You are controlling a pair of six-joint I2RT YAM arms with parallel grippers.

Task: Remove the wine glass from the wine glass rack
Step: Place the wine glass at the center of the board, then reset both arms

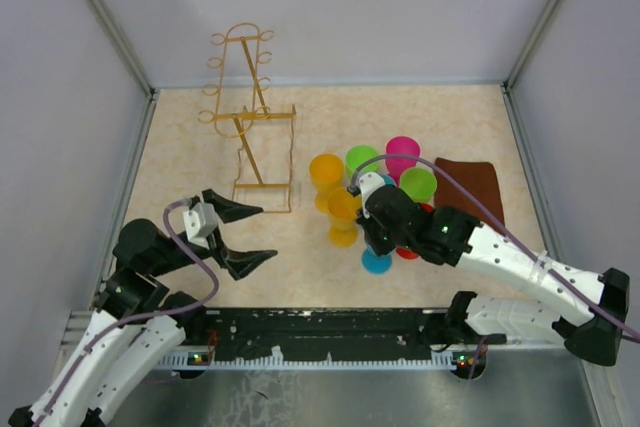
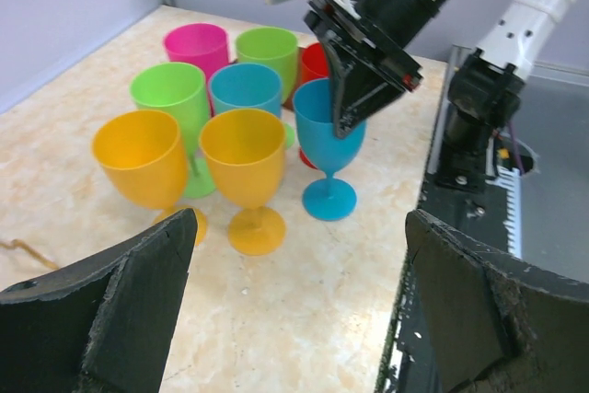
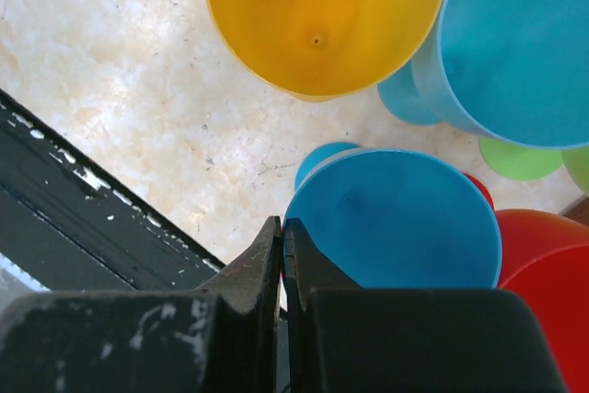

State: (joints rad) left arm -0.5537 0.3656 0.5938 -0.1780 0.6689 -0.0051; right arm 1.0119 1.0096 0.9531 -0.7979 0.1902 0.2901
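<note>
The golden wire wine glass rack stands at the back left with nothing hanging on its hooks. A blue wine glass stands upright on the table at the near edge of a cluster of glasses, its foot on the surface. My right gripper comes down from above and is shut on the near rim of this blue glass, one finger inside the bowl and one outside. My left gripper hangs wide open and holds nothing. It is high over the table left of the cluster, facing the glasses.
Several coloured glasses stand together: two yellow, two green, pink, teal and red. A brown cloth lies behind them at the right. Walls close in the table.
</note>
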